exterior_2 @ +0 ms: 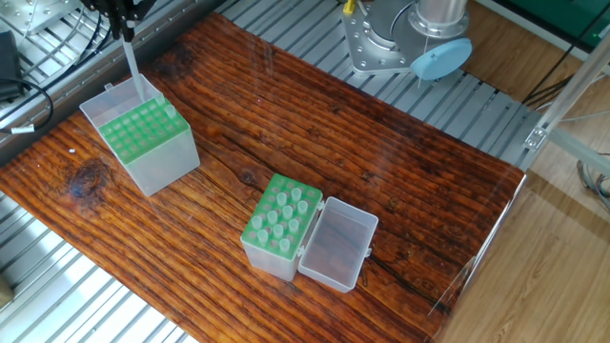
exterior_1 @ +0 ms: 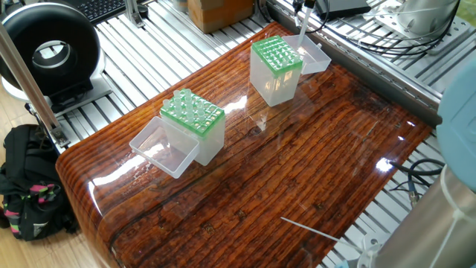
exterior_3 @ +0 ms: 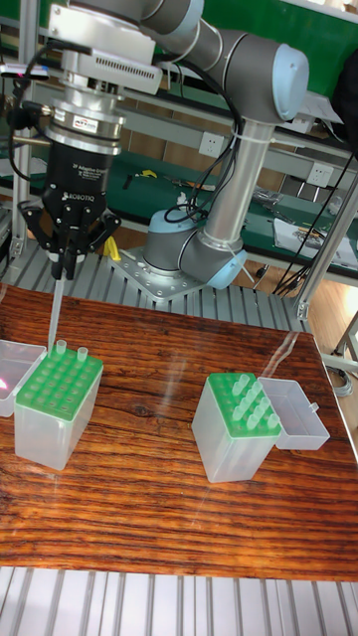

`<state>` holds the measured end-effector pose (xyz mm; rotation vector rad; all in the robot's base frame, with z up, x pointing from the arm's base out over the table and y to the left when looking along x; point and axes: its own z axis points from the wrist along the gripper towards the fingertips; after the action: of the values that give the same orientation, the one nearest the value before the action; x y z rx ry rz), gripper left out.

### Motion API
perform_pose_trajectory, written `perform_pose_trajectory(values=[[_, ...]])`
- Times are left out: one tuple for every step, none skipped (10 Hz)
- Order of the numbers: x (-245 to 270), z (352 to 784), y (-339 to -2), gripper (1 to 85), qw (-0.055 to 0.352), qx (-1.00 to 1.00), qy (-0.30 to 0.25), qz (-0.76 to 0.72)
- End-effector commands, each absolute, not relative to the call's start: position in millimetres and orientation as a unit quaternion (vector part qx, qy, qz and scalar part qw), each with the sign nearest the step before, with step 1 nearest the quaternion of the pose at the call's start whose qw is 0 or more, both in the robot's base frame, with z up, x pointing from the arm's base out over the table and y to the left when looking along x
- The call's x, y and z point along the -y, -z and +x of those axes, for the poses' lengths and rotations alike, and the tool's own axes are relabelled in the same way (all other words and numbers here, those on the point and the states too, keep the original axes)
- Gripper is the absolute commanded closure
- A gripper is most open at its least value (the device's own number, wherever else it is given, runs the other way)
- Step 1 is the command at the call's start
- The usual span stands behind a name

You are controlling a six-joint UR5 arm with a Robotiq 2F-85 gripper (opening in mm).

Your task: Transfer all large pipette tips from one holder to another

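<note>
two high corner cameras view the table from adjacent sides; the tall one looks level, nearer.
</note>
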<state>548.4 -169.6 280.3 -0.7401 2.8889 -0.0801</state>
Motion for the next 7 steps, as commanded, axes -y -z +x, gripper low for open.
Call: perform_pose_trajectory(values=[[166.4, 555.2, -281.7, 79.3, 0.090, -0.965, 0.021, -0.245], [167.9, 556.8, -281.6, 79.3, 0.092, -0.964, 0.024, -0.247], [167.8, 557.1, -281.4, 79.3, 0.092, -0.964, 0.024, -0.247], [168.9, 558.3, -280.6, 79.3, 0.092, -0.964, 0.025, -0.248], [168.5, 559.4, -279.5, 79.3, 0.093, -0.964, 0.024, -0.247], [165.2, 558.4, -277.9, 79.3, 0.092, -0.965, 0.017, -0.244], [163.9, 557.7, -277.3, 79.3, 0.091, -0.966, 0.014, -0.243]])
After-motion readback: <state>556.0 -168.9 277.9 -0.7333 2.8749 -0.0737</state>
